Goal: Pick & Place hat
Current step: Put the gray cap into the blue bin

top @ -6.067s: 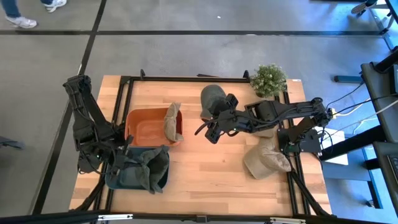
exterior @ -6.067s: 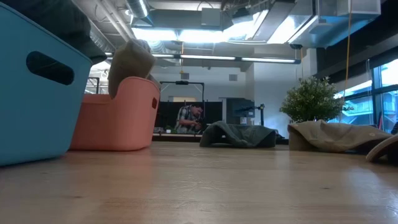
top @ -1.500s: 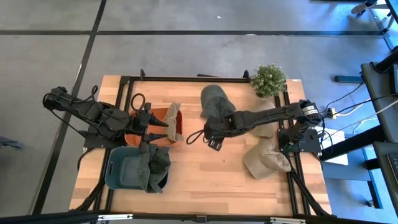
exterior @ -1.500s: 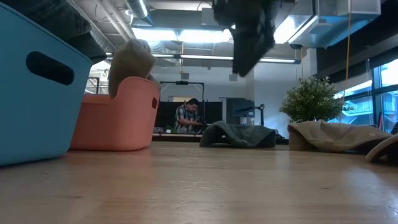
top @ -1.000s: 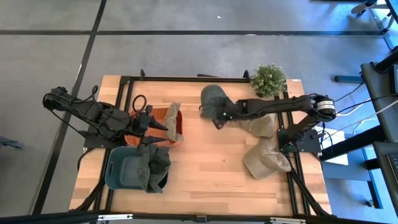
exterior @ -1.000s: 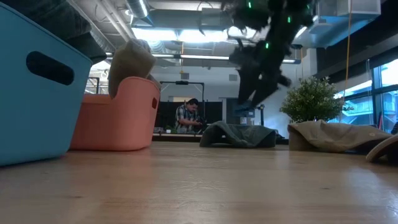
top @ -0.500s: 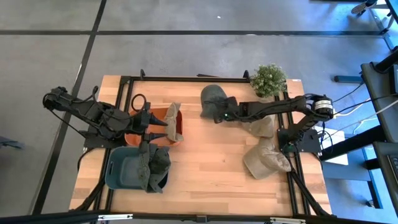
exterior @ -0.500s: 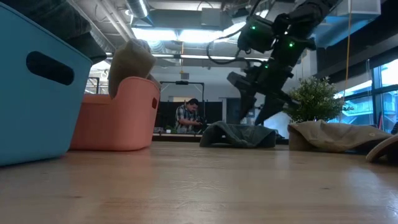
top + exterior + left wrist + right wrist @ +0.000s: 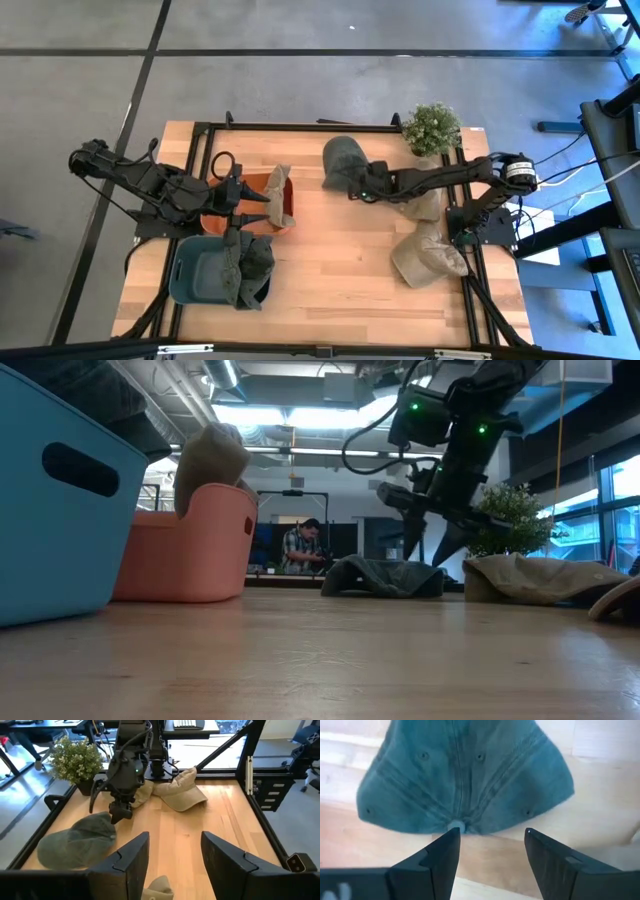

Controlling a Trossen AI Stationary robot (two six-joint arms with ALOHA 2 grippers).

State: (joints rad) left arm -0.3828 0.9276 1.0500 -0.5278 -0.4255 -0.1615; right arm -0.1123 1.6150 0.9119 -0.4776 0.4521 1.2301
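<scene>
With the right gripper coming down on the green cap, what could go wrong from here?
1. The open right gripper hangs at the green cap's edge, so it might pinch only a fold, and the cap may slip out.
2. The beige caps lie under the right arm, which might drag them.
3. The left gripper sits over the orange bin, so a drop there may cause a collision.

We see a wooden table (image 9: pixel 330 270) in the middle. The right gripper (image 9: pixel 352 186) is over a green hat (image 9: pixel 343 158) near the top. The left gripper (image 9: pixel 262 204) is over an orange bin (image 9: pixel 212 207), above a blue bin (image 9: pixel 190 288).
</scene>
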